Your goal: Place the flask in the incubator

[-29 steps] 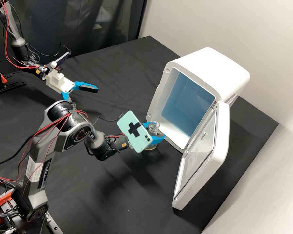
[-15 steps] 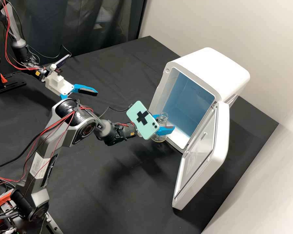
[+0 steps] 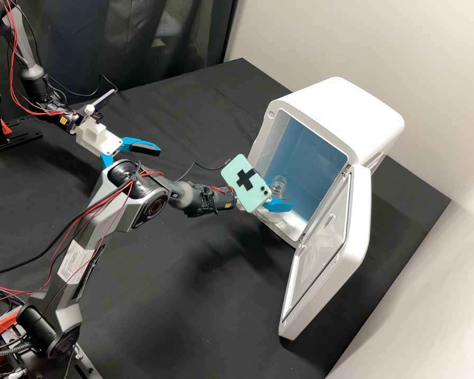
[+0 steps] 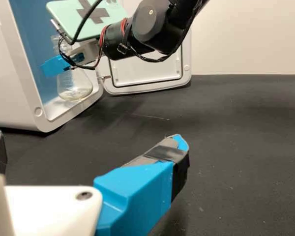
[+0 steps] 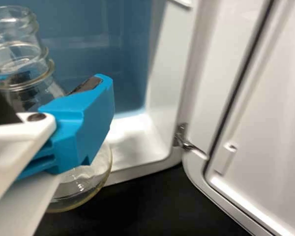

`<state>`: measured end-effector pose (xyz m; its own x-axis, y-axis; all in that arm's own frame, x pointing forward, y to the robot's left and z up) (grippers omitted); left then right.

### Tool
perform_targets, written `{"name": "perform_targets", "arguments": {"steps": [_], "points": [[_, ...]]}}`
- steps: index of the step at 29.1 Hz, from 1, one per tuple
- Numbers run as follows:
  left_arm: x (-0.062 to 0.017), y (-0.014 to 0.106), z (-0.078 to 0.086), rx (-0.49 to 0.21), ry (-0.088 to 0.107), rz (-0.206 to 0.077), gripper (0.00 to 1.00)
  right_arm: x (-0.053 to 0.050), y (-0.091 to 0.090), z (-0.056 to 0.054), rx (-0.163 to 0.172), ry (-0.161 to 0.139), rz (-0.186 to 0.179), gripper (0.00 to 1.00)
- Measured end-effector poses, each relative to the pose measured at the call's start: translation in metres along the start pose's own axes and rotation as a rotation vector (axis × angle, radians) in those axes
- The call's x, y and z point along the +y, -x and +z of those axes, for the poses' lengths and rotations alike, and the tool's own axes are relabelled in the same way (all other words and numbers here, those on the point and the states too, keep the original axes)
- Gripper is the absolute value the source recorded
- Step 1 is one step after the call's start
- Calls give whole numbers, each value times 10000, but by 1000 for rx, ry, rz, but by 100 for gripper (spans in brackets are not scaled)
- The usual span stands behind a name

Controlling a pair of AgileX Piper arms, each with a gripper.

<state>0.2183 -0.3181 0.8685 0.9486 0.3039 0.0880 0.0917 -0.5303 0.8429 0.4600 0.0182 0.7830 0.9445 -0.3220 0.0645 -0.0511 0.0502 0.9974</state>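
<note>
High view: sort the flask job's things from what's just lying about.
Job: clear glass conical flask; white incubator with blue interior, door open; right gripper holding the flask.
Lying about: left gripper, open, holding nothing; black bench; dark curtain.

Not much else to report tbh. A black counter is seen, covered in a matte black cloth, and a few soft creases can be made out in it toward the back. A dark curtain is hung behind the counter's far-left side in loose vertical folds. The rest of the backdrop is taken up by 1 plain pale wall, which is met by the curtain just above the counter's back corner. Past the counter's right edge, a second pale wall is visible lower down.
</note>
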Motion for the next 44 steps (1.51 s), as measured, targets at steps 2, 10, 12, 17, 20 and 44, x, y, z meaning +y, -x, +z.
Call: {"name": "perform_targets", "arguments": {"steps": [2,10,12,17,20,44], "points": [[0,-1,3,1,1,1,100,-16,-33,-42,-9,3,-8,0],[10,-10,1,0,-1,5,100,-125,-187,-245,-35,17,-2,0],[12,-12,0,0,-1,5,100,-163,-230,-274,-42,32,-9,0],[20,-19,-2,0,-2,9,100,-251,-311,-309,-54,78,-19,0],[20,-19,-2,0,-2,9,100,-288,-333,-275,-71,80,-23,0],[19,-30,23,1,4,12,100,-98,-666,-101,-155,134,65,0]]}}
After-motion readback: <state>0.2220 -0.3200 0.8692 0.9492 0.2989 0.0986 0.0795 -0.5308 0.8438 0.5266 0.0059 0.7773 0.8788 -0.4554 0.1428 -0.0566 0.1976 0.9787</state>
